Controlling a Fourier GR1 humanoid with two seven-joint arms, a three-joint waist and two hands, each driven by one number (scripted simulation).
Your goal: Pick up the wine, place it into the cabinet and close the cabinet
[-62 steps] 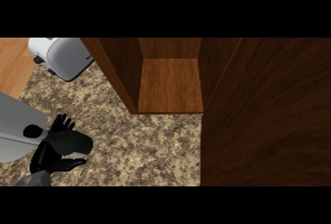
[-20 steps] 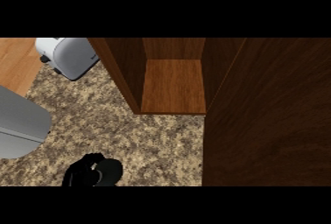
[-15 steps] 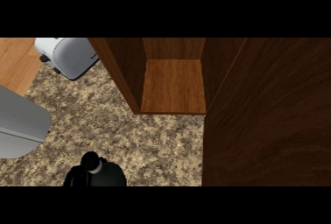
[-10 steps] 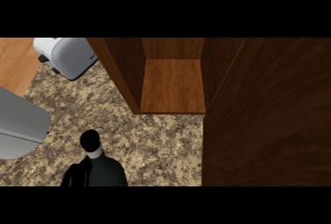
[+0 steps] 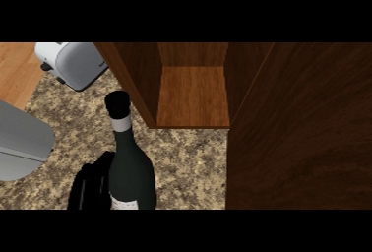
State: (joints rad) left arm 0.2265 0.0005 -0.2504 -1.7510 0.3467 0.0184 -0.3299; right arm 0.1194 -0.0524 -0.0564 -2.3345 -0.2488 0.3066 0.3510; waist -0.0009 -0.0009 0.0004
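We look steeply down at a speckled stone counter [image 5: 185, 152]. At about seven o'clock, our black left hand [image 5: 91, 184] curls its fingers around a dark wine bottle [image 5: 131, 172], clamped on its left side. The bottle stands upright, its dark cap and silver neck band pointing toward eleven o'clock. At twelve o'clock an open wooden cabinet [image 5: 193, 96] shows a bare shelf, just beside the bottle's neck. Its door [image 5: 305, 128] fills three o'clock. A silver toaster [image 5: 73, 61] sits at ten o'clock, and a grey appliance [image 5: 18, 142] at nine.
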